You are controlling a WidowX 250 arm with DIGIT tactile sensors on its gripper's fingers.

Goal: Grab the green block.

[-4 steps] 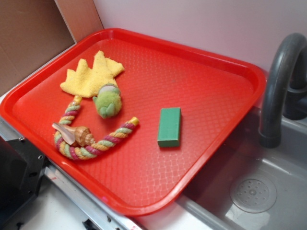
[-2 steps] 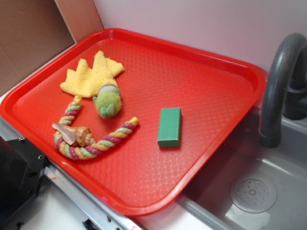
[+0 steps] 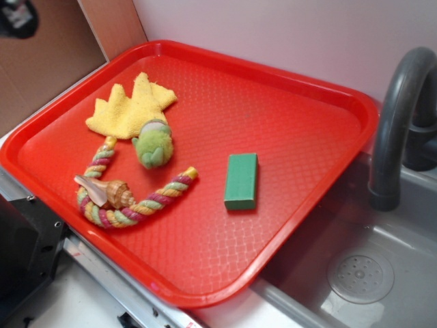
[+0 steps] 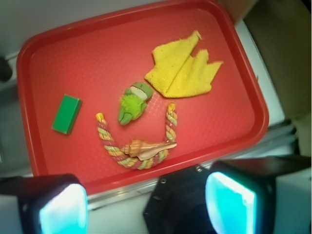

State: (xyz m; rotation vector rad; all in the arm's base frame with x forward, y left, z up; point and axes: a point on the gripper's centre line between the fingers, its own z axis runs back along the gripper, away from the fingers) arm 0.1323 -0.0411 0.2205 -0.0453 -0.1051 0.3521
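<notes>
The green block (image 3: 242, 180) lies flat on the red tray (image 3: 300, 82), right of centre, with nothing touching it. In the wrist view the green block (image 4: 67, 113) sits at the left of the tray (image 4: 253, 97), seen from high above. My gripper (image 4: 146, 204) hangs well above the tray's near edge, open, its two pale pads (image 4: 61, 207) far apart with nothing between them. A dark bit of the gripper (image 3: 17, 17) shows at the exterior view's top left corner, far from the block.
Also on the tray are a yellow cloth (image 3: 133, 107), a fuzzy lime plush toy (image 3: 153, 145), a coloured rope (image 3: 136, 208) and a seashell (image 3: 106, 193). A grey sink (image 3: 382, 273) with a dark faucet (image 3: 396, 116) lies right of the tray.
A dark part of the gripper has come into the exterior view at the top left corner. Nothing on the tray has moved.
</notes>
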